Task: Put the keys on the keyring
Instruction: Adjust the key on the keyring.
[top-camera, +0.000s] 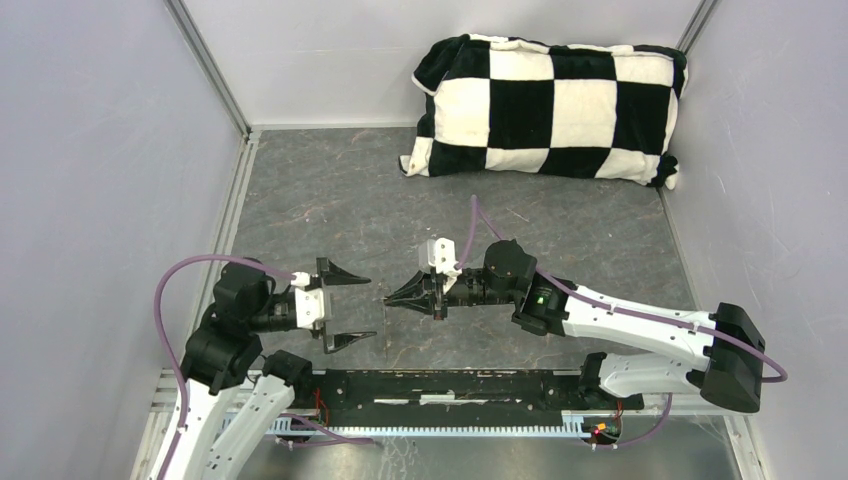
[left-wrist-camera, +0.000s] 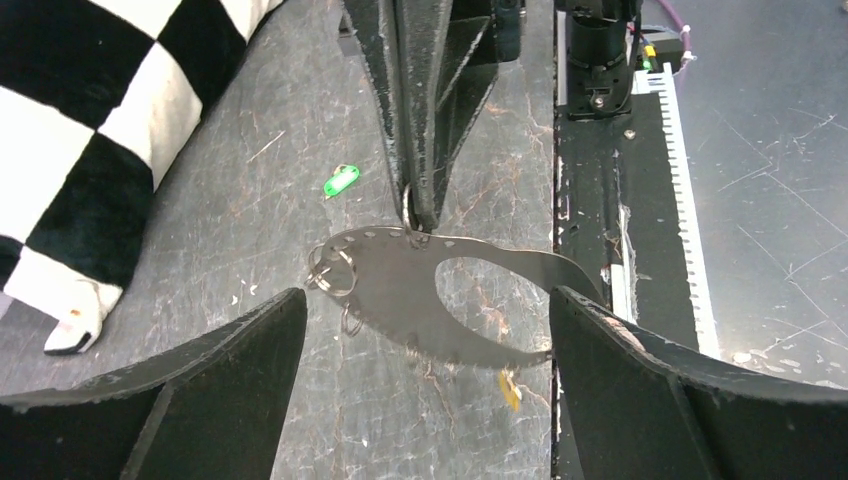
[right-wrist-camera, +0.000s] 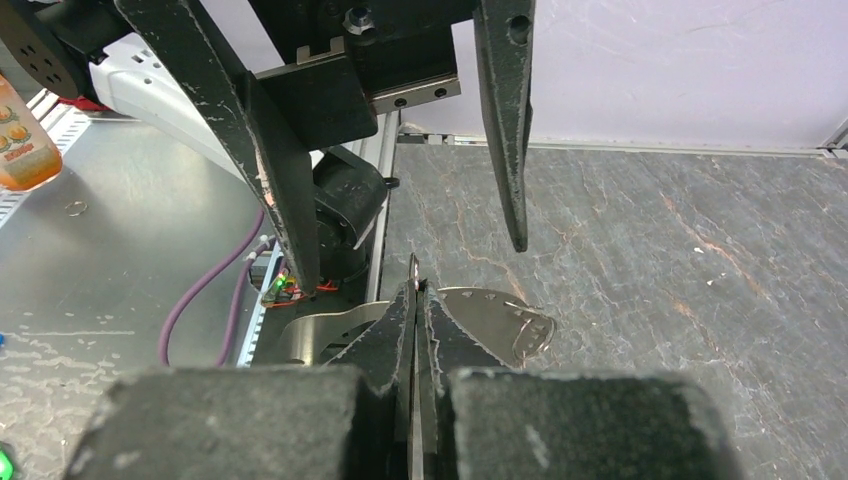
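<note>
**While Right Jaws Pinch the Keyring, the Green Key Lies Loose**

Where the 2 arms meet over the grey, stone-patterned table top (left-wrist-camera: 200, 330), the flat silvery-grey metal keyring (left-wrist-camera: 400, 290), a curved plate with an oval cut-out and a row of small holes along its rim, is held by its upper rim. The right gripper (left-wrist-camera: 420, 215) has its 2 black fingers pressed together on that rim, next to a small wire loop. From above the keyring shows only as a thin line, so it stands on edge.

The left gripper (top-camera: 370, 308) faces the keyring's flat side with its jaws wide apart, 1 finger off each end of the plate, and neither finger touches it.

At the keyring's rounded end hang 2 small wire split rings (left-wrist-camera: 332, 270).

The tiny key with the bright green plastic head (left-wrist-camera: 341, 180) lies flat on the table, apart from the keyring and beyond its rounded end, joined to nothing.

The tiny key with the yellow-orange head (left-wrist-camera: 509, 390) sits just under the keyring's lower rim, near the narrow end. Whether it hangs from the rim or lies on the table behind it cannot be told.

Well beyond the keyring, against the far wall, lies a black-and-white chequered cushion (top-camera: 550, 105).
</note>
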